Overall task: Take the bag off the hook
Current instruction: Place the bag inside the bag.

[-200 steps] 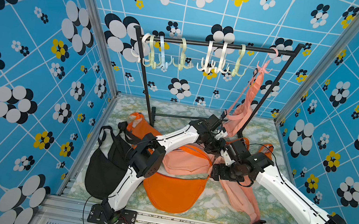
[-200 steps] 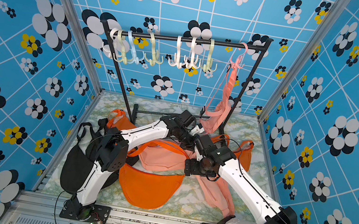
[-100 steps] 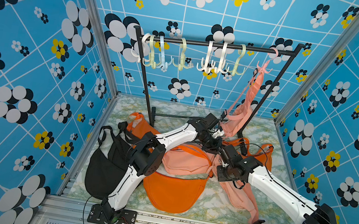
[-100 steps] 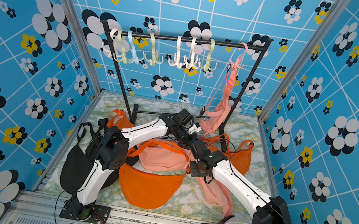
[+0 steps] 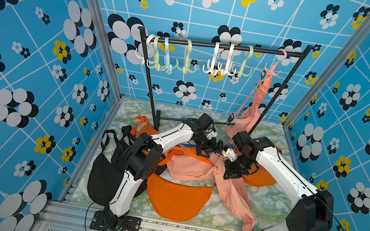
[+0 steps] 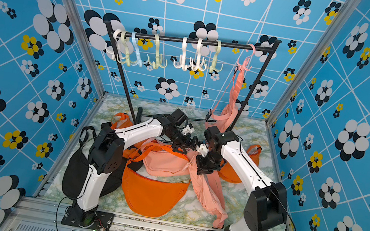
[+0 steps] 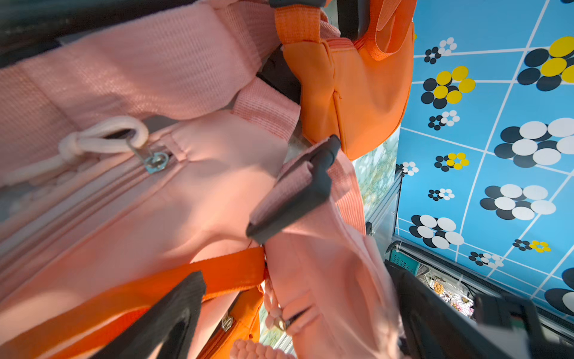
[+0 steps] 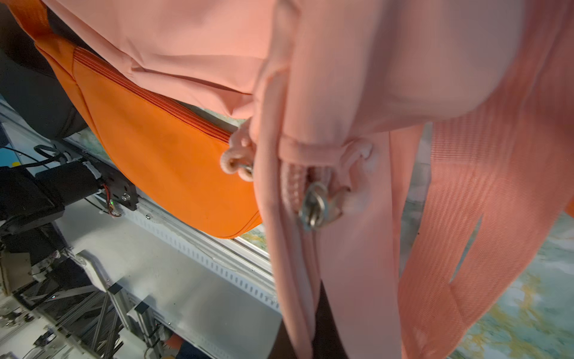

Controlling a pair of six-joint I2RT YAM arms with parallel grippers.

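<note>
Task bag: the hanging pink bag (image 5: 252, 112) is on the pink hook (image 5: 272, 69) at the right end of the rack rail (image 5: 203, 44). Its strap runs near vertical and its body sags beside the rack's right post.
Left gripper (image 5: 210, 149): jaws wide and empty, low in front of the rack's base, over the flat pink bag (image 5: 185, 168).
Right gripper (image 5: 229, 175): pinched tight on a fold of the loose pink bag (image 5: 234, 195), which trails away from the rack across the table (image 5: 272, 207).
Key relation: from both grippers the hanging bag lies up and back, toward the rack's right post. Your left gripper is nearer, and the right gripper is occupied.
In the way: the right wrist sits between the left gripper and the hanging bag, and the right post is just beside the bag.
Clutter: front orange bag (image 5: 177, 201) and black bag (image 5: 102, 178), both well in front of the rack. The empty hooks (image 5: 217, 68) are well along the rail from the pink hook.
Judgement: let the loose bag go, then take the strap below the hook and lift it up and off.
</note>
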